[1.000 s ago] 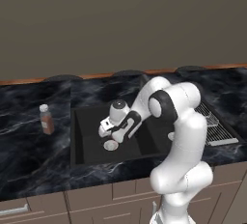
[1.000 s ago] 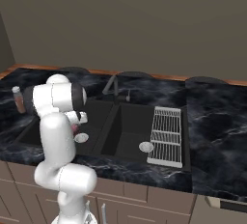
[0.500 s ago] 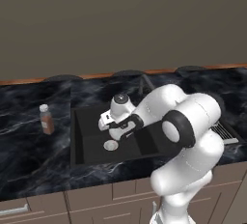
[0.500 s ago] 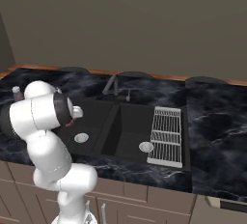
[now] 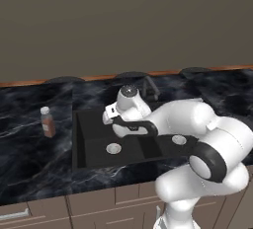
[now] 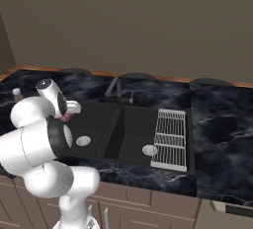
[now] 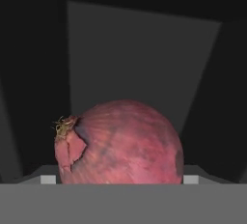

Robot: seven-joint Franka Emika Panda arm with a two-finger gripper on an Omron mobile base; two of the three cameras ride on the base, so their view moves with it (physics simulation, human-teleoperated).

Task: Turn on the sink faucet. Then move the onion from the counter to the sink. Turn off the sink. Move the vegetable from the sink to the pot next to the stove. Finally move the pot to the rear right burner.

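- Right up close in the hand view, the onion [image 7: 120,143] is one round reddish-pink ball. Its skin is streaky, with a torn flap and a dry tan tuft on its left side.
- The onion sits low and centred in the hand view with dark sink walls behind it. In the right base view only a pink sliver [image 6: 64,118] shows by the hand at the left basin.
- It hangs above the basin floor.
- The pincer [image 5: 112,118] is raised above the left basin, right at the onion. Its tips are at the onion's two sides, clamped on the onion.
- One matte black sink [image 5: 89,146] with two basins.
- Two round silver drains, left [image 5: 113,148] and right [image 5: 179,139].
- One slim black sink faucet [image 6: 114,87] stands at the back, between the basins.
- One silver wire rack [image 6: 171,139] lies along the sink's right side.
- One brown bottle [image 5: 47,122] with a white cap stands upright on the desk [image 5: 29,154], left of the sink.
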